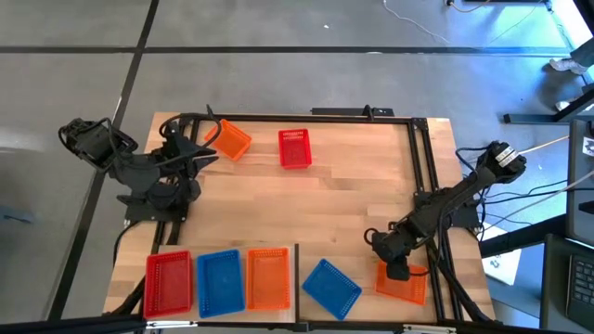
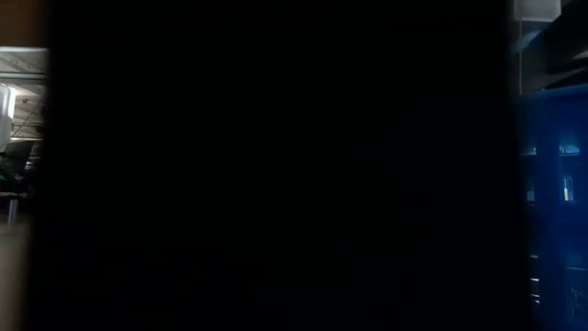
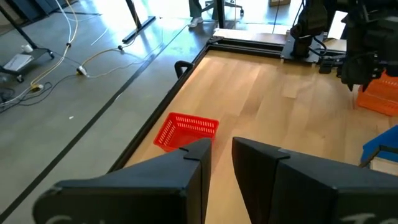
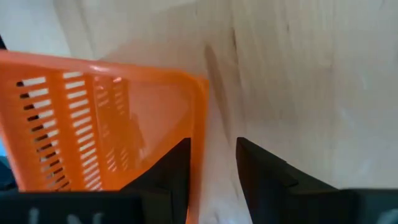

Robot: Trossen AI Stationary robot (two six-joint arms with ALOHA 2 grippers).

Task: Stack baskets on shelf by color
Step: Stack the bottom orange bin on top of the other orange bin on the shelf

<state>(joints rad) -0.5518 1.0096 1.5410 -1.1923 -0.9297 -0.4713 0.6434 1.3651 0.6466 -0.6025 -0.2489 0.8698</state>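
Three baskets sit side by side on the pale shelf [image 1: 292,278] at the table's near left: red [image 1: 169,281], blue [image 1: 220,280] and orange [image 1: 267,278]. A loose blue basket [image 1: 331,287] lies to their right. At the near right, my right gripper [image 1: 397,271] is open over an orange basket [image 1: 408,286], with its fingers on either side of one wall [image 4: 199,124]. My left gripper [image 1: 212,151] is open by a narrow gap [image 3: 221,146] at the far left, beside a tilted orange basket [image 1: 231,141]. It points toward a red basket [image 3: 185,130]. My right gripper comes from above at the orange basket's side wall near a corner [image 4: 200,93], with one finger [image 4: 168,174] over the inside and the other outside. I cannot tell whether either finger touches the wall. The basket rests on the table.
The low view is dark, blocked by something close to the lens. A black frame runs along the table's far and right edges [image 1: 422,158]. Bare wood lies in the table's middle [image 1: 343,204]. The right arm's base and cables stand at the right edge [image 1: 464,195].
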